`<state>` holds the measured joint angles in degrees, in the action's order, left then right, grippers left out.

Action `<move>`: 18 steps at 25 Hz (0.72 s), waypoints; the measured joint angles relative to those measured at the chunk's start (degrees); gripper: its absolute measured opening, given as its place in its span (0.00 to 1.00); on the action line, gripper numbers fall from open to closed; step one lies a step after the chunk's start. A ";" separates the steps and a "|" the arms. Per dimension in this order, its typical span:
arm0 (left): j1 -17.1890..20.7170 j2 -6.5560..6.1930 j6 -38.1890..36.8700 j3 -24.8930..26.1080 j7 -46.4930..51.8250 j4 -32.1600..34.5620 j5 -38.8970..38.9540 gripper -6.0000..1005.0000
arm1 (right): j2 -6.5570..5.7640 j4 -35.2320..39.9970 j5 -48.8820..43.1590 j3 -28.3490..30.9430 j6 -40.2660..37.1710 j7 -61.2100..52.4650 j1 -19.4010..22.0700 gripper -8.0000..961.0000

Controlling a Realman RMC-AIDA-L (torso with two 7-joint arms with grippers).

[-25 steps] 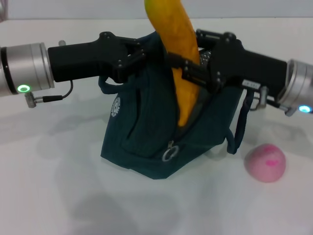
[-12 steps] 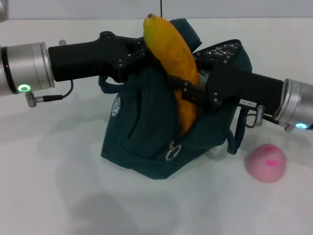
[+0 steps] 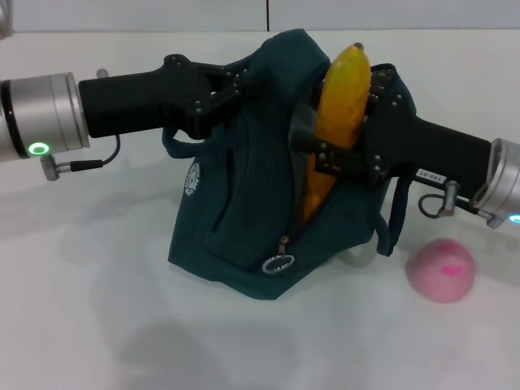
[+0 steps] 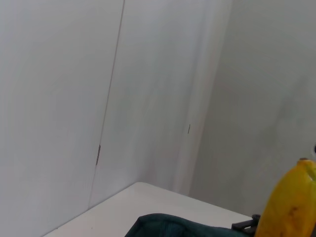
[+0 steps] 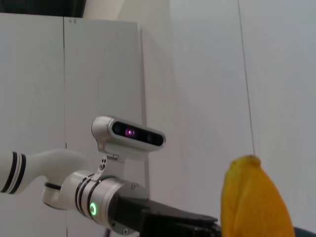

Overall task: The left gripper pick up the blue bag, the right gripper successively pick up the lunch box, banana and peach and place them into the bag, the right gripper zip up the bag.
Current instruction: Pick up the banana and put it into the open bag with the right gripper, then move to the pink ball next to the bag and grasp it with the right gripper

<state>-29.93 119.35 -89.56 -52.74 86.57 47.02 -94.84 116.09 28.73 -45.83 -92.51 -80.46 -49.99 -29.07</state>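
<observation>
Nearest, the peach (image 3: 440,270) waits on the white surface (image 3: 89,325), just beside the blue bag (image 3: 244,236). The banana (image 3: 335,122) has dropped and tilted since a second ago, its lower end now inside the bag's mouth, so the drop seems close. Its long axis stands near upright, tip leaning right. The right gripper (image 3: 337,154) clenches it; the left gripper (image 3: 231,89) grasps the bag's rim

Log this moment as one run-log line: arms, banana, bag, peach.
left gripper: holding blue bag open | right gripper: gripping banana, lower end in bag | peach: on table
</observation>
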 joint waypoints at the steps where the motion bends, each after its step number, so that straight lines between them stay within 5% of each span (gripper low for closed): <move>1: 0.01 0.00 0.00 0.00 0.00 0.00 0.00 0.04 | -0.02 0.25 0.02 0.00 -0.04 0.00 0.22 0.71; 18: 0.24 -0.26 0.00 0.10 0.00 0.08 0.02 0.04 | -1.39 2.77 3.01 2.56 -0.44 -4.64 3.74 0.69</move>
<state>-29.69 119.09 -89.56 -52.64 86.57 47.10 -94.82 114.70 31.50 -42.82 -89.95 -80.90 -54.63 -25.33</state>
